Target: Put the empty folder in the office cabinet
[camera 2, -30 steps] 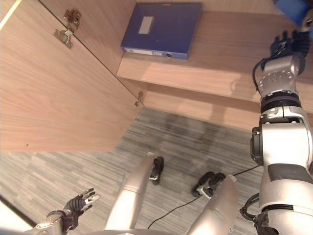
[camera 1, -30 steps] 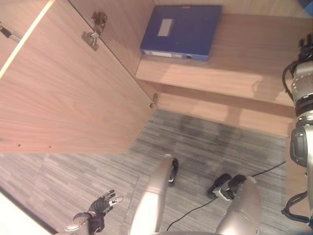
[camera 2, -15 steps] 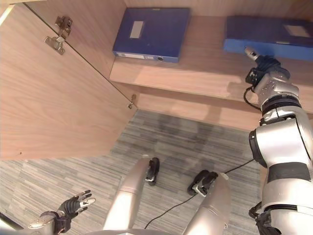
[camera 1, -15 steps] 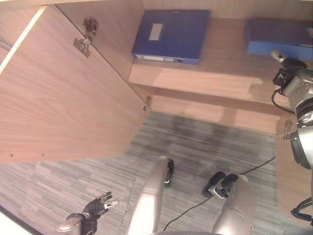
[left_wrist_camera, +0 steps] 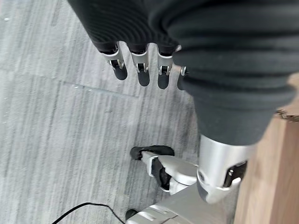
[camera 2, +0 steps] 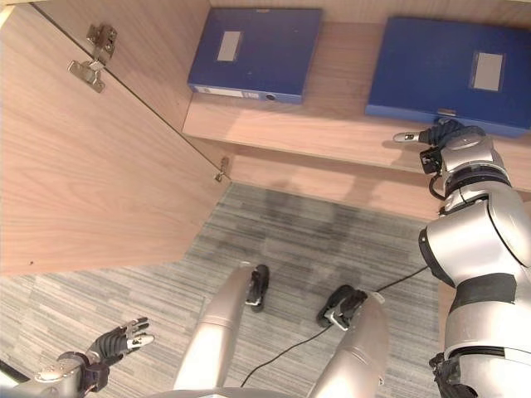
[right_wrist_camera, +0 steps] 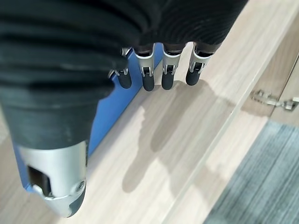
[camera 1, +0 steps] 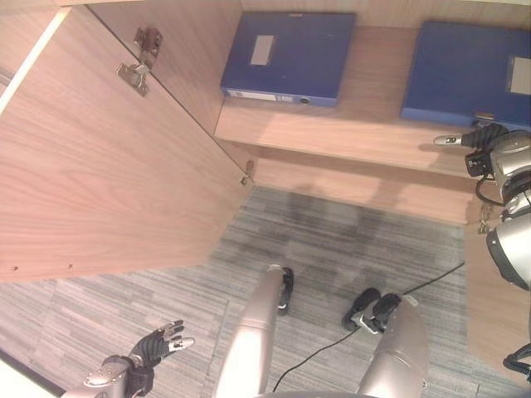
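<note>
Right hand [camera 2: 444, 139] hovers at the front edge of the cabinet shelf [camera 2: 332, 124], fingers straight and apart, holding nothing — the right wrist view shows its fingertips [right_wrist_camera: 148, 83] above bare wood beside a blue edge. Just behind it lies the blue folder [camera 2: 452, 70], flat on the shelf with its label up, apparently already placed. A second blue folder [camera 2: 249, 54] lies flat well apart from it, nearer the open cabinet door [camera 1: 99, 174] with its metal hinges [camera 1: 137, 62]. Risk, as I judge it: the folder's front edge sits close to the hand, so a careless withdrawal could catch and drag it. Left hand [camera 1: 158, 347] hangs relaxed and open low over the grey carpet [camera 1: 348, 240] — idle
</note>
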